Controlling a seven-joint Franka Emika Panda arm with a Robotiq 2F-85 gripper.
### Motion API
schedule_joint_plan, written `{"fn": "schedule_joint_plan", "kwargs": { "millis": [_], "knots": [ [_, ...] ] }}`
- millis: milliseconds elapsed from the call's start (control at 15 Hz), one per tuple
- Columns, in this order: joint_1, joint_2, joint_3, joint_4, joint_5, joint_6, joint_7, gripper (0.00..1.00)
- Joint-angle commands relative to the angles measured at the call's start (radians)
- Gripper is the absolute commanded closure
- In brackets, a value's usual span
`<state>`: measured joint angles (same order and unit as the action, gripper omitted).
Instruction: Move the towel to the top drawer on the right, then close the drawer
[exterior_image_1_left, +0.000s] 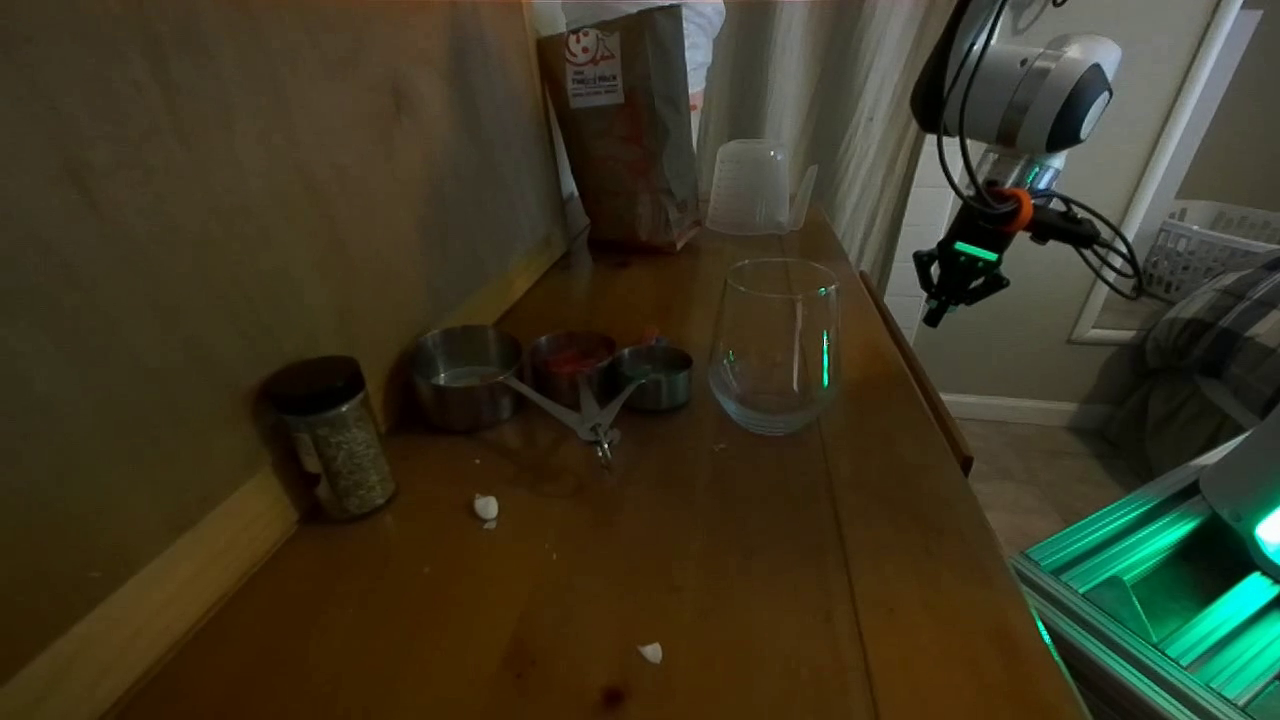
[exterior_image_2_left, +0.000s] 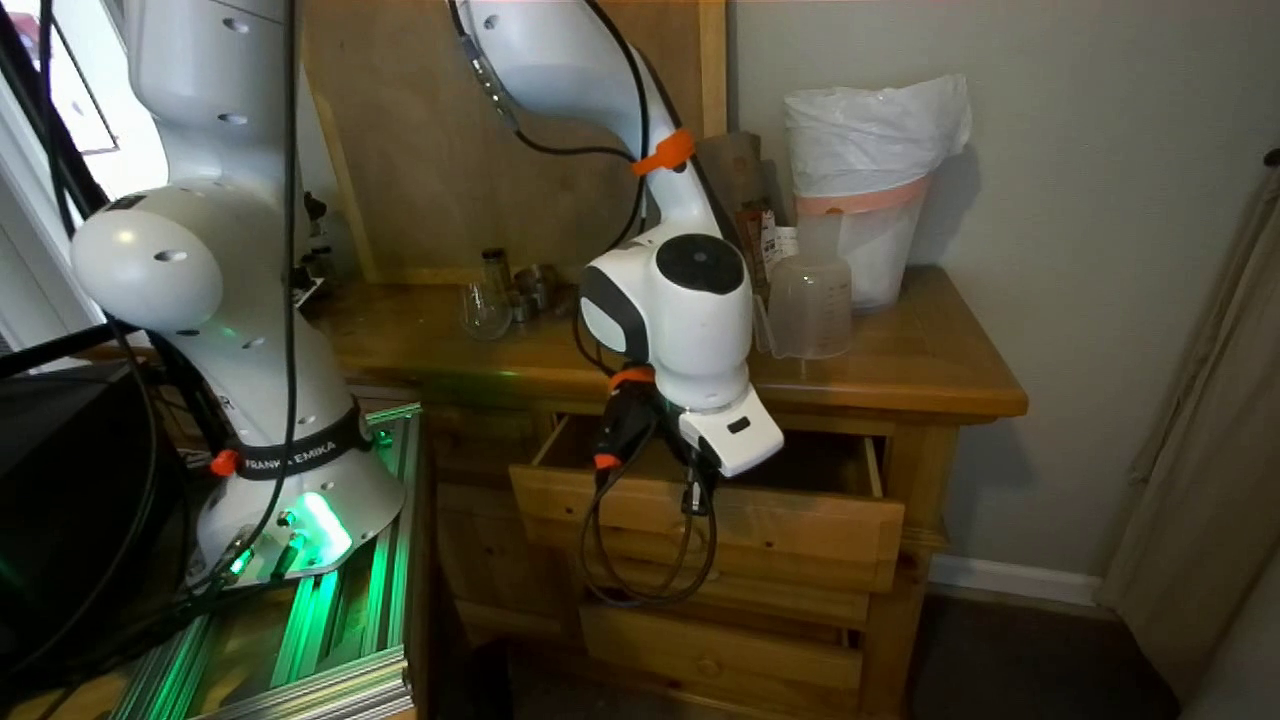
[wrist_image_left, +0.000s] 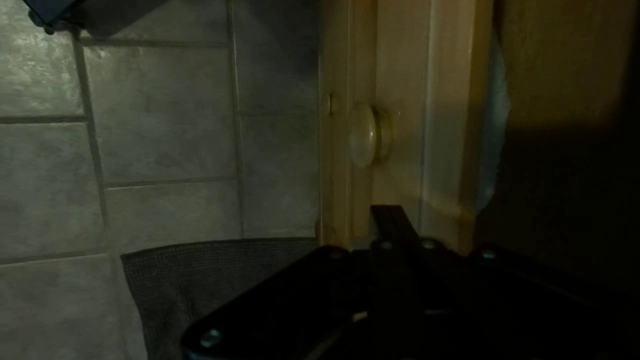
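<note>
The top drawer on the right stands pulled out in an exterior view. Looking down in the wrist view, I see its wooden front with a round knob, its inside mostly in deep shadow. A pale blue-grey strip, apparently the towel, shows just inside that front; the rest of it is lost in the dark. My gripper is shut, its fingertips together with nothing visible between them, and overlaps the drawer front in this view; whether it touches cannot be told. Elsewhere the gripper points down beside the table, apart from the towel.
A lower drawer is also partly out. On the tabletop are a clear glass, metal measuring cups, a spice jar, a plastic jug and a brown paper bag. A cable loop hangs before the drawers.
</note>
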<state>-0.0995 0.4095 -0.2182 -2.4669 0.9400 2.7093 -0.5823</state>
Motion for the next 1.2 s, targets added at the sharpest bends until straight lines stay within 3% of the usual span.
{"fn": "schedule_joint_plan", "kwargs": {
  "millis": [0, 667, 1133],
  "knots": [
    [-0.034, 0.074, 0.037, 0.062, 0.064, 0.008, -0.058, 0.99],
    [-0.193, 0.138, 0.14, 0.151, 0.312, -0.125, -0.281, 1.0],
    [-0.232, 0.191, 0.136, 0.189, 0.328, -0.267, -0.324, 0.99]
  ]
}}
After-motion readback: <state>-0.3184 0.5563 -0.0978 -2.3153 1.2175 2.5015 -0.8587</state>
